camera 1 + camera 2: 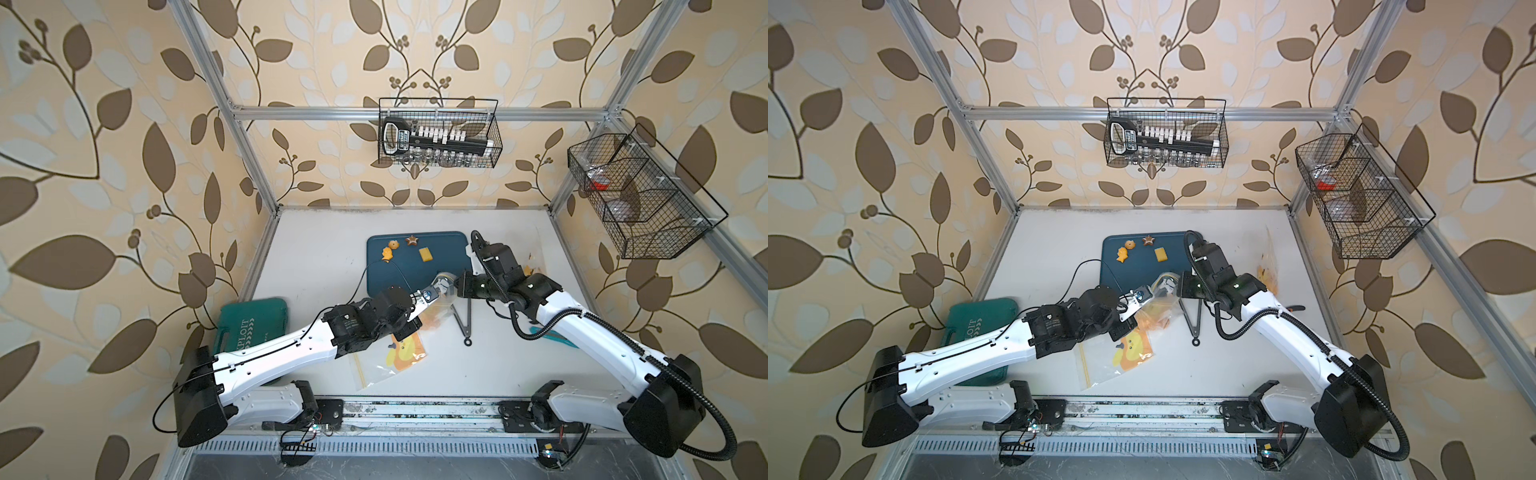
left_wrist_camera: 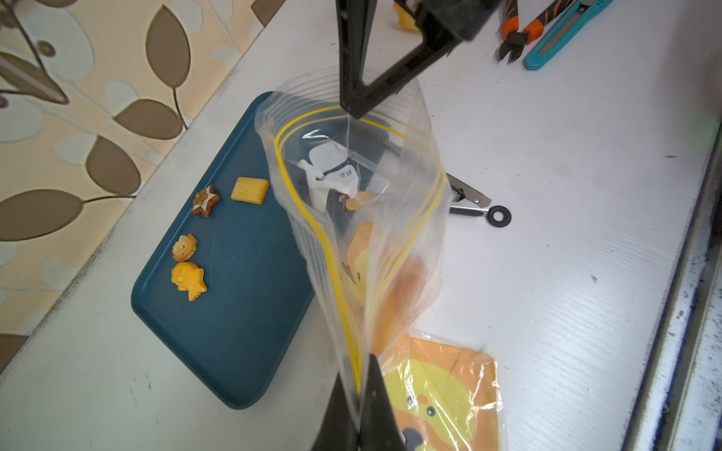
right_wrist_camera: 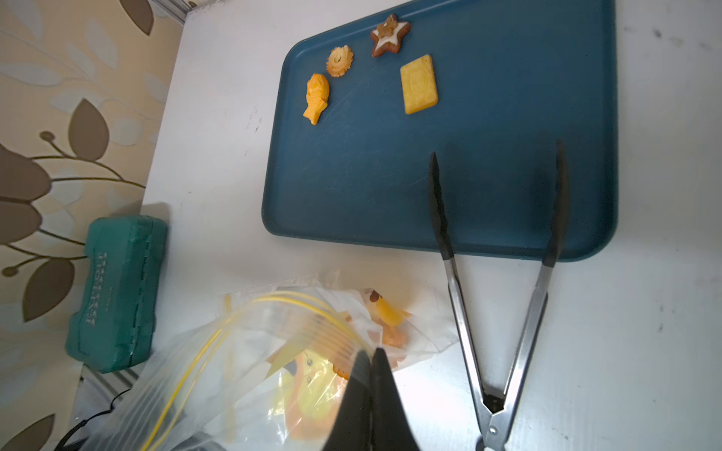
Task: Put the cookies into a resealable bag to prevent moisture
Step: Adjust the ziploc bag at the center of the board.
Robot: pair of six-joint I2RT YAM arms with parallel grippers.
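1. While the two arms meet over the middle of the white table (image 1: 478,374), one clear resealable bag (image 2: 410,156) with yellow zip lines is stretched between them, its mouth spread open just beside the near edge of the tray.
2. The left gripper (image 2: 358,384) has its jaws pinched together on one end of the bag's rim, with the film caught between them.
3. The right gripper (image 3: 371,353) is likewise closed, nipping the opposite end of the same rim.
4. Four cookies (image 1: 424,254) lie apart from one another on the far half of one dark blue tray (image 3: 488,117). They are one fish (image 3: 316,97), one ridged round (image 3: 340,61), one brown star (image 3: 390,35) with white icing, and one yellow rectangle (image 3: 419,84).
5. Orange shapes show through the held bag's film, but it cannot be told whether they are cookies or print, so they cannot be counted.
6. Two more clear bags carry orange-yellow cartoon prints. The second bag (image 1: 405,355) lies flat by the left arm, and the third bag (image 1: 1266,272) lies beside the right arm.
7. One pair of tongs (image 3: 496,312) lies open in a V, with its tips over the tray's edge and its hinge on the table.
8. Also counted are one green case (image 1: 253,328), one pair of orange-handled cutters (image 2: 519,31) and one teal utility knife (image 2: 562,35). There are two wire baskets — the back basket (image 1: 438,133) and the side basket (image 1: 640,199).
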